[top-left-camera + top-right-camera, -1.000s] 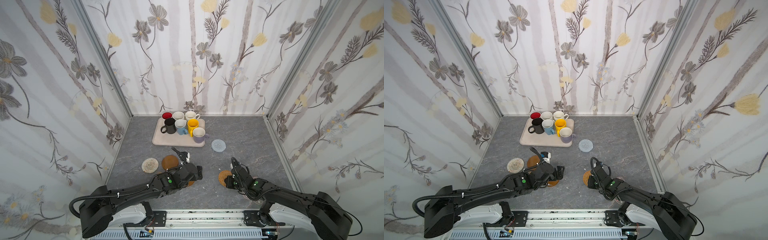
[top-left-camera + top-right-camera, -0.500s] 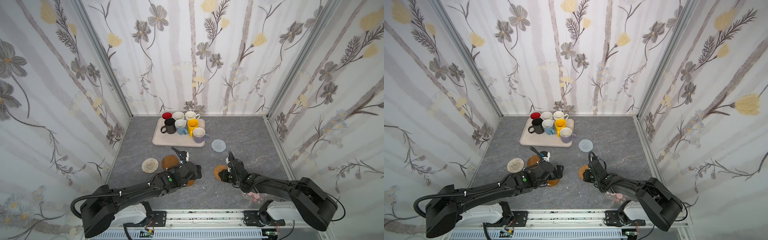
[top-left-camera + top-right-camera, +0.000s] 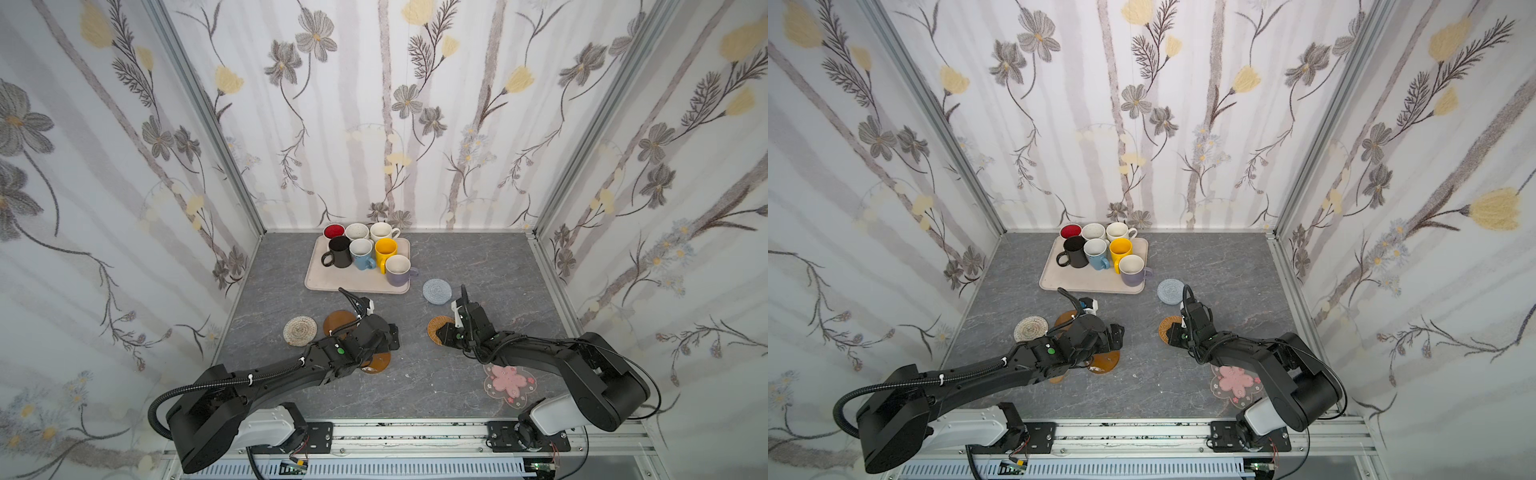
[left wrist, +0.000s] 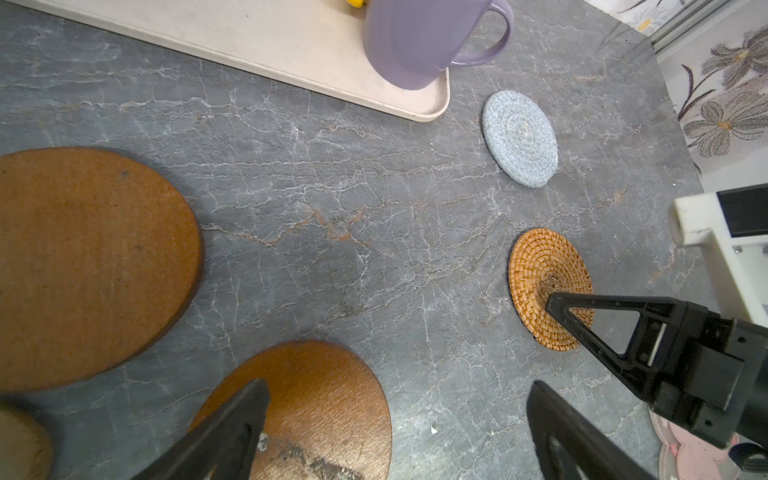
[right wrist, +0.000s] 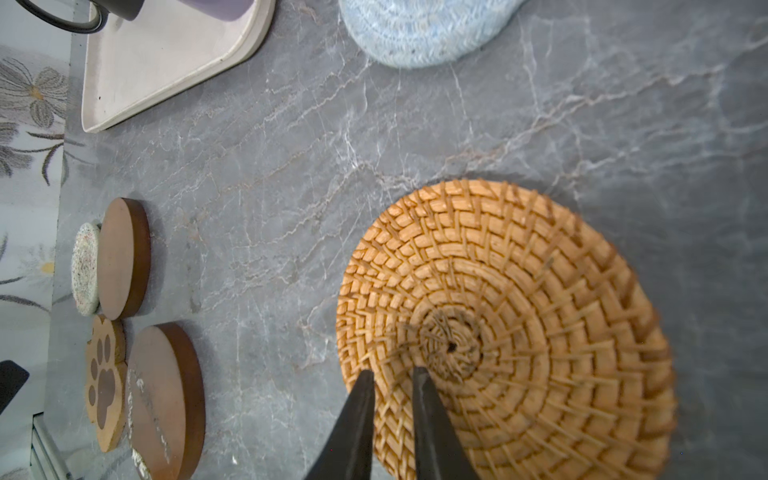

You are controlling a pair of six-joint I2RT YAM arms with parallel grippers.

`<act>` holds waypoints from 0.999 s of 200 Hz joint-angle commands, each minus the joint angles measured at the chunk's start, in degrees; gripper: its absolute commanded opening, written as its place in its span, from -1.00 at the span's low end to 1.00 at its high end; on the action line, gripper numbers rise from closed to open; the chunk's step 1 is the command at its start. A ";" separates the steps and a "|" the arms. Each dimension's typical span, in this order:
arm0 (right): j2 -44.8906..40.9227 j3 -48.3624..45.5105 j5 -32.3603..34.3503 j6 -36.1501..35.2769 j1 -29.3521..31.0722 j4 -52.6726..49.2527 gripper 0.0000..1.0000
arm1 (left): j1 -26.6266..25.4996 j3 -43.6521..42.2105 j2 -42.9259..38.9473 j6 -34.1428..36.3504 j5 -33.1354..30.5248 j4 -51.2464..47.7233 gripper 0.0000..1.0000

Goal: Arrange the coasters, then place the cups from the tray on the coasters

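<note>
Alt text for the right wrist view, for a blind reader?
The right tool, nearly shut, has its tips over a round woven rattan coaster lying on the grey marbled table. Beyond lie a pale blue crochet coaster and the corner of a beige tray.

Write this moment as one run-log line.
right gripper: shut, tips on rattan coaster | left gripper: open above amber coaster | cups: seven on tray

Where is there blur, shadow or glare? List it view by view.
Right wrist view: the rattan coaster is crisp at its centre, smeared at one edge, with a dark shadow beside it; the pale blue coaster is soft. Left wrist view: the left gripper's fingers are blurred, the table sharp. Both top views: even light, no glare.
</note>
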 commanded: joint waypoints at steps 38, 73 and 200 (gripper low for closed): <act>6.06 4.58 0.83 -4.38 -4.63 -12.12 -0.57 | 4.12 1.61 3.73 2.84 3.17 3.16 1.00; 8.87 8.35 -0.50 -6.29 -7.59 -13.18 -0.57 | 6.82 3.31 6.76 4.38 4.96 4.14 1.00; 15.82 18.95 -5.43 -9.16 -19.10 -14.67 -0.58 | 11.76 8.82 14.47 6.73 8.55 6.03 1.00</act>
